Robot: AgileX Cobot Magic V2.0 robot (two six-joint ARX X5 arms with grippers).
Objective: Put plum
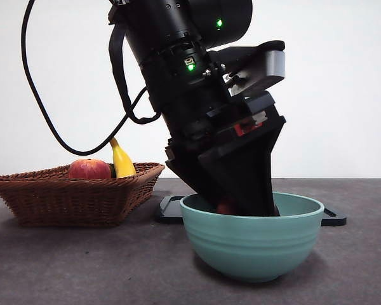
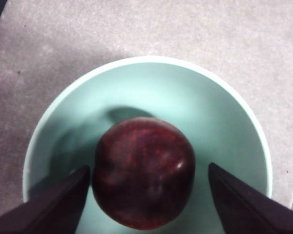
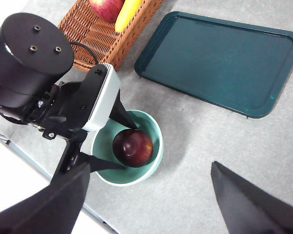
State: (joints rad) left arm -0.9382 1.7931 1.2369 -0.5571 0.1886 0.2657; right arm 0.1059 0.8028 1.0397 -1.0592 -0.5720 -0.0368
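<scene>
Down inside bowl [image 2: 151, 83]: plum [image 2: 144, 173] sits. Left gripper [image 2: 149, 195] wide open, gaps both sides. Drop done; arm must lift. Right gripper [image 3: 146, 195] open, waits.

The round dark maroon plum [image 2: 143, 173] has smooth, glossy skin. The pale green bowl [image 1: 251, 244] looks glazed, ribbed outside. The brown basket [image 1: 70, 197] is rough woven wicker. The grey table [image 1: 82, 267] looks matt.
</scene>
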